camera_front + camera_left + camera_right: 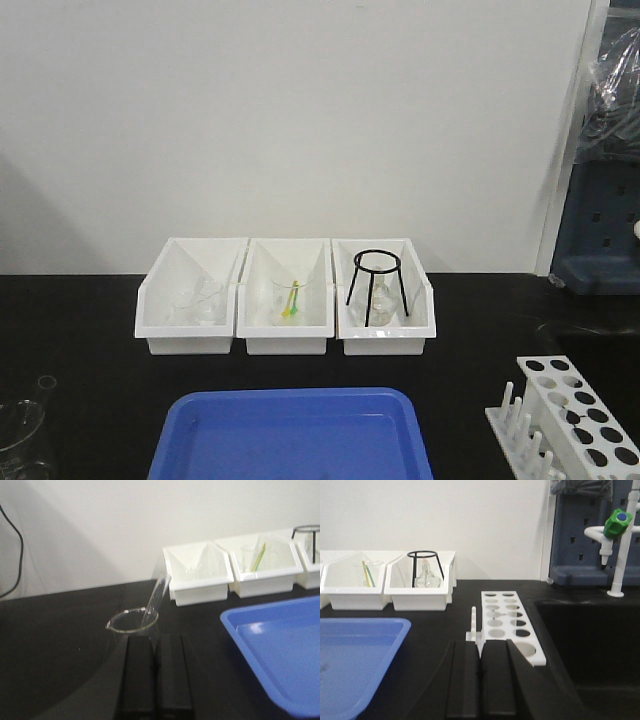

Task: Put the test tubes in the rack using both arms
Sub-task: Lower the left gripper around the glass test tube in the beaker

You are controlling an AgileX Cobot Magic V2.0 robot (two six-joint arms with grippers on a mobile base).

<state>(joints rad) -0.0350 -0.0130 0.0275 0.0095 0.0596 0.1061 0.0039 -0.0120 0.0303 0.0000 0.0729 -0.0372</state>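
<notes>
A clear test tube leans in a glass beaker on the black bench, its mouth toward the bins. In the front view that beaker is at the bottom left, with the test tube's rim above it. My left gripper is shut and empty, just short of the beaker. The white rack stands right of the blue tray, pegs on its left side, its holes empty. My right gripper is shut and empty just short of the rack's near end. The rack also shows at the front view's bottom right; neither arm shows there.
Three white open-front bins line the back, holding glassware, a cup with green and yellow sticks, and a black wire tripod. A blue tray lies front centre. A sunken black sink and tap lie right of the rack.
</notes>
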